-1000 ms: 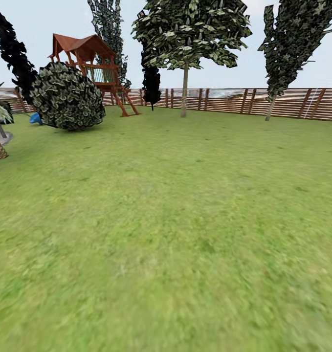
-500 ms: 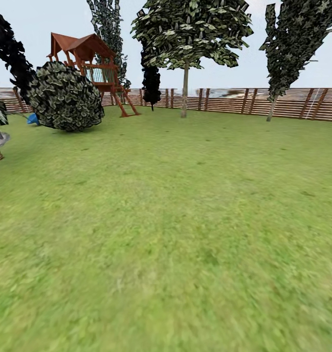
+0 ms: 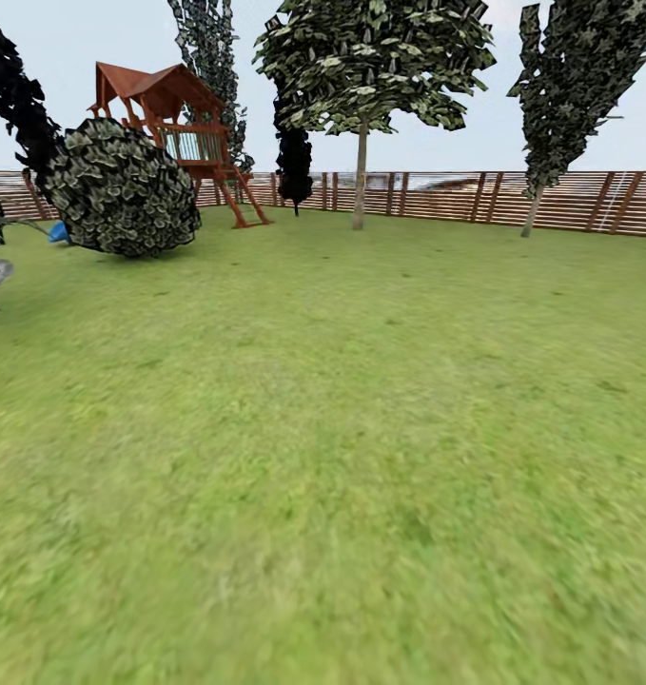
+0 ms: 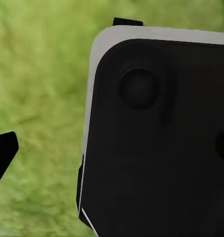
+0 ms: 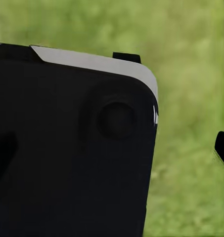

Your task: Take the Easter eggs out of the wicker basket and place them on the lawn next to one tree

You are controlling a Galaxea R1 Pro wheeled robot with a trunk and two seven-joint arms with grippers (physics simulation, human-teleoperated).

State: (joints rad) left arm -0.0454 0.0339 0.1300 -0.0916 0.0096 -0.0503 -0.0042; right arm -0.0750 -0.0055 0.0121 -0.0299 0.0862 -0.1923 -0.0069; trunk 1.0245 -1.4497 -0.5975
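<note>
No writing is legible anywhere on the mottled green lawn (image 3: 342, 428), where one pale-trunked blossom-flecked tree (image 3: 361, 176) stands by the brown slatted wooden fence (image 3: 456, 195) beside a red-brown wooden playset (image 3: 185, 133), and both wrist views are blocked by a black housing, so whether either gripper is spread cannot be told.

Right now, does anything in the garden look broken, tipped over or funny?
Nothing stands out. The lawn lies flat and green, the fence runs unbroken along the back, the playset stands upright, and the pale-trunked tree rises straight. A round bush sits beside the playset, looking normal.
</note>
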